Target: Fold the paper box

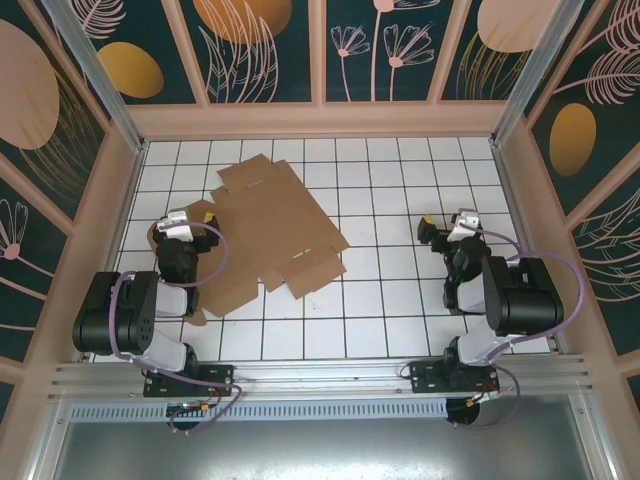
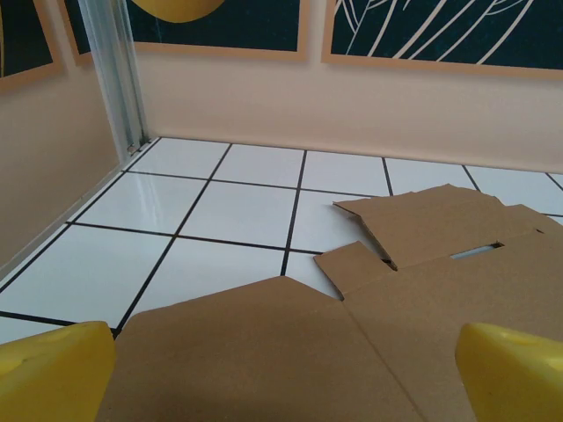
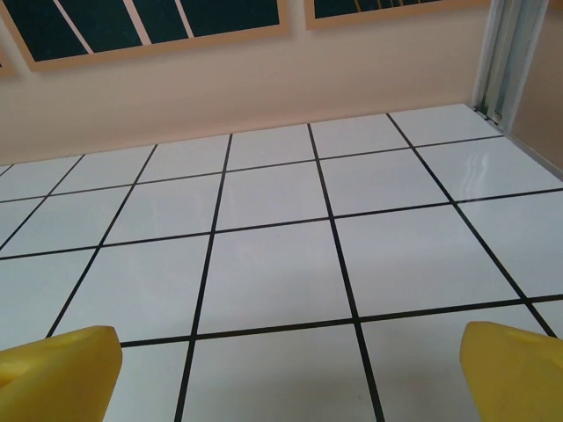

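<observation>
Paper box (image 1: pixel 270 235): plain brown die-cut sheet, lying flat and unfolded on the white-tiled tabletop (image 1: pixel 400 310), toward 10 o'clock from the tabletop's centre. Its long axis runs from 8 to 2 o'clock, with flaps spread at both sides. In the left wrist view the sheet (image 2: pixel 369 343) lies under my fingers, with a slot cut through it at 2 o'clock.

My left gripper (image 1: pixel 185 220) sits at the sheet's 8 o'clock edge, yellow fingers (image 2: pixel 53 374) wide apart; contact with the cardboard cannot be told.

My right gripper (image 1: pixel 450 230) is at 3 o'clock, well apart from the sheet, over bare tiles, fingers (image 3: pixel 57 369) spread wide and holding nothing.
</observation>
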You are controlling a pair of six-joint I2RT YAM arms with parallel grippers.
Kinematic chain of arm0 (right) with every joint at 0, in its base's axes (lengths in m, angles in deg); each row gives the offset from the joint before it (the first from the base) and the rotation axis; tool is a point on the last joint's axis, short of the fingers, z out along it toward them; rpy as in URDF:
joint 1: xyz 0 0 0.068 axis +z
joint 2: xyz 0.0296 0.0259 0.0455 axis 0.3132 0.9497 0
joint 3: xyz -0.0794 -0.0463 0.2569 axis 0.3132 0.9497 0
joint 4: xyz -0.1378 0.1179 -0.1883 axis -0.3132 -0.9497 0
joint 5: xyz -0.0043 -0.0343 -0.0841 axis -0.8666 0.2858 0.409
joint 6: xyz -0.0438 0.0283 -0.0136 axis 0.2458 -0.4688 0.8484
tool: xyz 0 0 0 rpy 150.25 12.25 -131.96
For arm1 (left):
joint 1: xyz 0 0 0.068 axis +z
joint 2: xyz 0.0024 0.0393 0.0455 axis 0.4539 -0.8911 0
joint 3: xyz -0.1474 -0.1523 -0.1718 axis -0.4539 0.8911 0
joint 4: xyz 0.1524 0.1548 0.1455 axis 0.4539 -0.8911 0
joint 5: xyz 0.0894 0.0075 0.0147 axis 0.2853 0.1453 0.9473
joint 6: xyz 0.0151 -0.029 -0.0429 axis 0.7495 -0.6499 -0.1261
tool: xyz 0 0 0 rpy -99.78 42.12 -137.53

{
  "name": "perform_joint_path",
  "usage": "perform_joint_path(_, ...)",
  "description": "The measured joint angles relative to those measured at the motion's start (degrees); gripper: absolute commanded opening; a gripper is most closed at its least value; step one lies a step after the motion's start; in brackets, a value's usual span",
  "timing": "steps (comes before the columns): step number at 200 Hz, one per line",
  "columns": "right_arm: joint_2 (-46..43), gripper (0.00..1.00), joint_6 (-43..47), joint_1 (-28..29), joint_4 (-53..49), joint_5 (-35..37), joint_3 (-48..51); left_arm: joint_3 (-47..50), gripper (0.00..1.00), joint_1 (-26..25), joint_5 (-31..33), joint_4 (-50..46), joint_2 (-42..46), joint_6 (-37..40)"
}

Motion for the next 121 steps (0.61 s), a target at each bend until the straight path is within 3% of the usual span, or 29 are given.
perform_joint_path(121, 0.0, 0.99, 0.0, -0.9, 0.0, -1.9, 0.0, 0.0, 0.99, 0.0, 0.0, 0.0, 0.0, 0.0)
